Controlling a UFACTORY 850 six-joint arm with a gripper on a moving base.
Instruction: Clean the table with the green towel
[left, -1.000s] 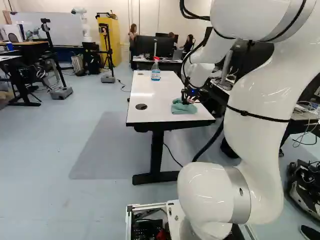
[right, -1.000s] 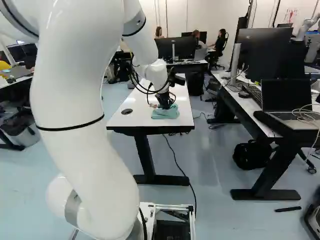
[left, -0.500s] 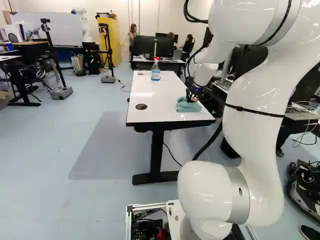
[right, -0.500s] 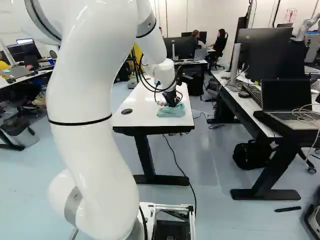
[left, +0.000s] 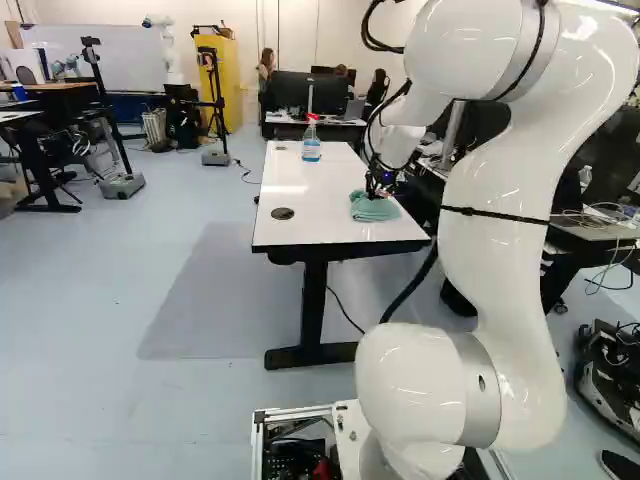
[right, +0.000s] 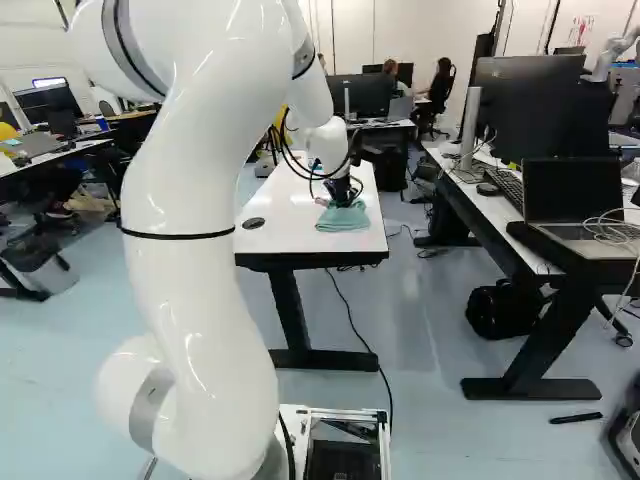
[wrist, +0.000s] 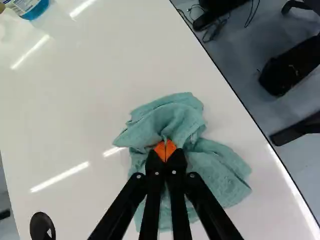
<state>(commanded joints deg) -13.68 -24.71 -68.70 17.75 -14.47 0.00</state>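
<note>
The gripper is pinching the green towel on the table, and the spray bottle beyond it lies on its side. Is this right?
Not quite: the left base view shows the spray bottle upright beyond the green towel, which the gripper is pinching on the table.

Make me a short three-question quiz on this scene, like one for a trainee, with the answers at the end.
1. True or false: the robot's gripper is pinching the green towel.

2. Which of these stands on the white table?
A) a potted plant
B) a spray bottle
C) a mug

3. Fill in the blank: in the left base view, the spray bottle stands ____ (nearer or farther) than the green towel.

Key: 1 true; 2 B; 3 farther
</note>
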